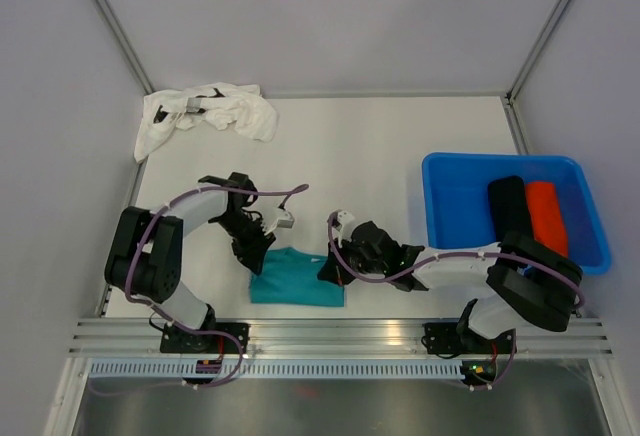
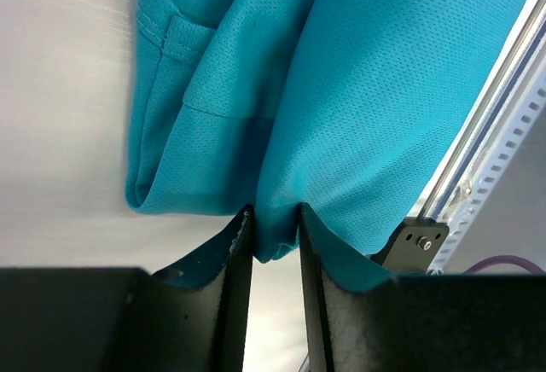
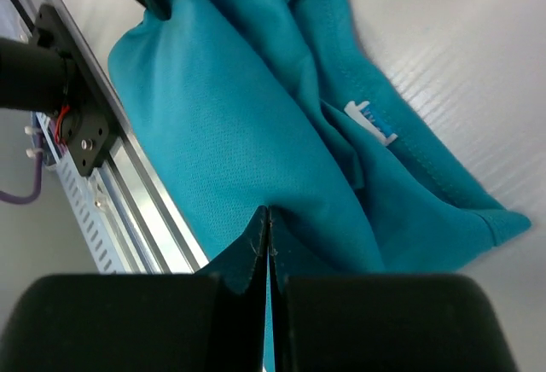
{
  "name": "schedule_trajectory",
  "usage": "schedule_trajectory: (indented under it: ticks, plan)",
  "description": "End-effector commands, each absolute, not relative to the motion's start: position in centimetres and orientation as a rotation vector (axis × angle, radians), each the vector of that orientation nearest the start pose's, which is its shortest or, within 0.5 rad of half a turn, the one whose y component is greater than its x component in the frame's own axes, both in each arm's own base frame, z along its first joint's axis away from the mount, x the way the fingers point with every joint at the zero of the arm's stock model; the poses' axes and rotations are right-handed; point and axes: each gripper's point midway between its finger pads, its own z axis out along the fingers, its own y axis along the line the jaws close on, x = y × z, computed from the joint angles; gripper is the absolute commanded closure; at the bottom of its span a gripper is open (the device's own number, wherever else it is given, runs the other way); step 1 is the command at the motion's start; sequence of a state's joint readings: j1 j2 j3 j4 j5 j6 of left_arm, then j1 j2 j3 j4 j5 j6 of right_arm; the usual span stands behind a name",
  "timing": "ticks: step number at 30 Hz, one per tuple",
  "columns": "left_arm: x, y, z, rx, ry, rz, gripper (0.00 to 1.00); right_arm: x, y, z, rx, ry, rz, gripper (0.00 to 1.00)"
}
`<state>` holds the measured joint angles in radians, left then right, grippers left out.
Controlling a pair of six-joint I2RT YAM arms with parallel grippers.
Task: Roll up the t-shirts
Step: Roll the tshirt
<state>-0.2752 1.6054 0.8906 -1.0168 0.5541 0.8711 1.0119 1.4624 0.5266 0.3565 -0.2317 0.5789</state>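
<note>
Teal t-shirt [image 1: 297,278] is lying soft and floppy; edges are offering the best hold. Right fingers [image 3: 266,244] are closed over the cloth with nothing seen between them, while left fingers [image 2: 232,257] are loosely straddling a fold

Four t-shirts [image 1: 296,278]; one tub [image 1: 455,206]; two arms [image 1: 160,256]

Blue plastic tub [image 1: 452,218] on white table [image 1: 370,146], right side

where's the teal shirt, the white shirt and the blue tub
teal t-shirt [image 1: 298,281], top view, middle of the folded cloth
white t-shirt [image 1: 240,111], top view, bunched cloth
blue tub [image 1: 455,163], top view, far rim
</note>
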Motion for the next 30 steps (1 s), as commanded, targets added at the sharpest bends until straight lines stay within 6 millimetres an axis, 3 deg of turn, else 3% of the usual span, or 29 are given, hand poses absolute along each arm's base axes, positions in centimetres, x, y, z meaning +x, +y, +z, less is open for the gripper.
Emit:
schedule_trajectory:
  ticks: [1, 3, 9, 13, 15, 16, 20, 21, 22, 23, 26, 30]
  plan:
    - [18.7, -11.4, 4.3, 1.530, 2.509, -0.760, 0.64, 15.0, 34.8, 5.8, -0.498, 2.246, 1.238, 1.00]
    - [19.8, -11.6, 5.3, 1.505, 2.474, -0.701, 0.60, 15.2, 34.1, 4.3, -0.430, 2.314, 1.238, 1.00]
    - [22.2, -12.1, 9.9, 1.489, 2.302, -0.459, 0.55, 15.5, 34.3, 2.8, -0.340, 2.383, 1.260, 1.00]
    - [20.4, -14.3, 12.0, 1.621, 2.112, -0.341, 0.49, 16.1, 33.8, 2.3, -0.296, 2.420, 1.194, 1.00]
    - [18.7, -14.3, 11.1, 1.701, 2.062, -0.289, 0.44, 16.5, 33.7, 2.3, -0.279, 2.422, 1.162, 0.99]
    - [16.9, -14.5, 10.1, 1.779, 2.029, -0.292, 0.39, 16.5, 33.6, 2.3, -0.274, 2.426, 1.160, 1.00]
    - [13.8, -13.2, 6.6, 1.923, 2.046, -0.249, 0.34, 16.8, 33.6, 2.5, -0.273, 2.418, 1.150, 1.00]
    - [13.4, -13.1, 6.3, 1.958, 2.023, -0.243, 0.29, 16.9, 33.6, 2.5, -0.277, 2.416, 1.142, 0.99]
    - [12.7, -13.2, 5.9, 2.000, 1.993, -0.251, 0.10, 16.9, 33.3, 2.3, -0.287, 2.424, 1.118, 0.98]
    - [12.3, -13.3, 5.9, 2.023, 1.965, -0.258, 0.00, 17.0, 33.4, 2.3, -0.290, 2.421, 1.108, 0.97]
    - [11.5, -13.5, 5.3, 2.091, 1.919, -0.238, 0.00, 17.2, 33.3, 2.2, -0.297, 2.425, 1.087, 0.94]
    - [12.3, -13.0, 3.8, 2.101, 1.906, -0.133, 0.00, 17.2, 33.1, 2.1, -0.296, 2.423, 1.082, 0.93]
